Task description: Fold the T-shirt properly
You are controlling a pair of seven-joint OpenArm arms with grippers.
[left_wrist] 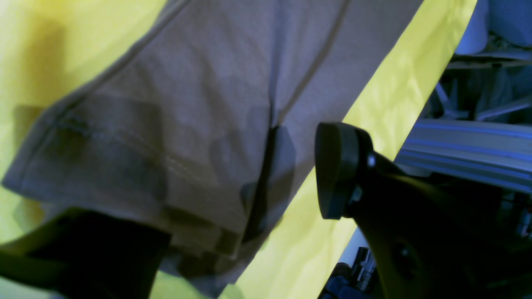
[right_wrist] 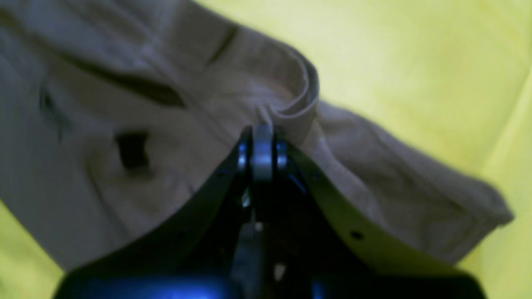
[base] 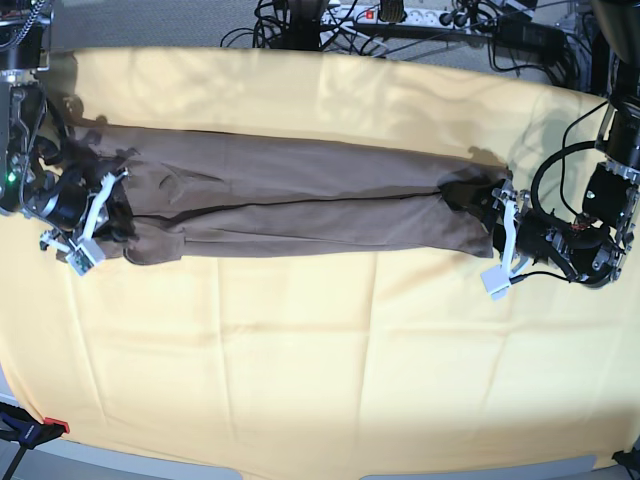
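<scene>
The taupe T-shirt [base: 300,195] lies as a long, narrow strip across the yellow cloth [base: 320,350]. In the base view my right gripper [base: 100,215] is at the strip's left end. The right wrist view shows that gripper [right_wrist: 262,143] shut on a raised ridge of the T-shirt [right_wrist: 166,124] beside a curled hem. My left gripper [base: 503,238] is at the strip's right end and stands open. In the left wrist view its fingers [left_wrist: 336,170] straddle the stitched hem end of the T-shirt [left_wrist: 187,124], which lies flat between them.
Cables and a power strip [base: 400,15] run along the table's far edge. A red-tipped clamp [base: 40,428] sits at the near left corner. The cloth's edge and metal framing [left_wrist: 469,145] lie just beyond my left gripper.
</scene>
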